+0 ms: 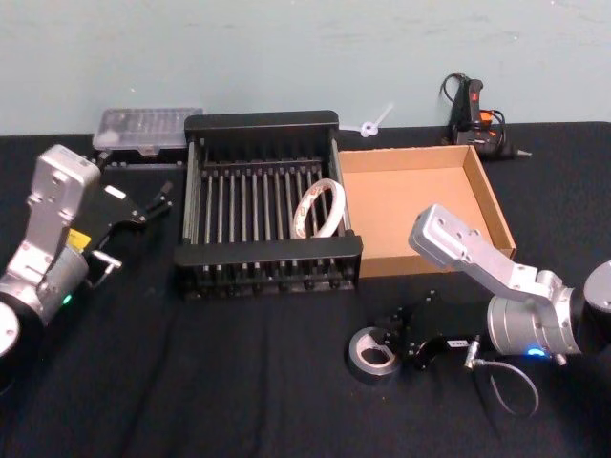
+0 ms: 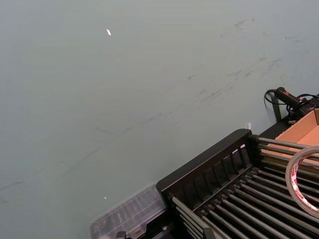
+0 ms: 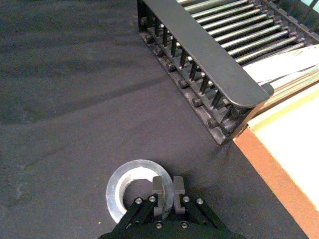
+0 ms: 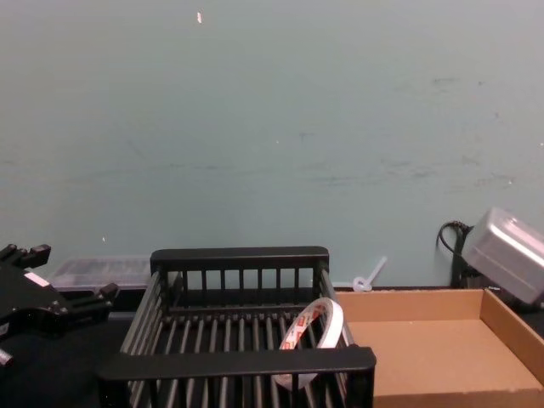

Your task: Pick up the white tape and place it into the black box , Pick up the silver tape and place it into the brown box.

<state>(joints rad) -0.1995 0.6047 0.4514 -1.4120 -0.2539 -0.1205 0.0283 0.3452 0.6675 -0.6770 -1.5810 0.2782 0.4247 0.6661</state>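
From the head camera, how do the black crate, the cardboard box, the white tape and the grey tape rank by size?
Largest to smallest, as they look in the head view:
1. black crate
2. cardboard box, close to the crate
3. white tape and grey tape: too alike to rank, since the white roll is tilted.

clear plastic case (image 1: 148, 130) behind left, glue gun (image 1: 474, 113) by wall

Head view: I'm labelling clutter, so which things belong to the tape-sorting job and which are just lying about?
Job:
- white tape, leaning inside the black box
- silver tape, on the table at the right gripper
- brown box

Lying about:
- clear plastic case
- glue gun
- small white plastic piece
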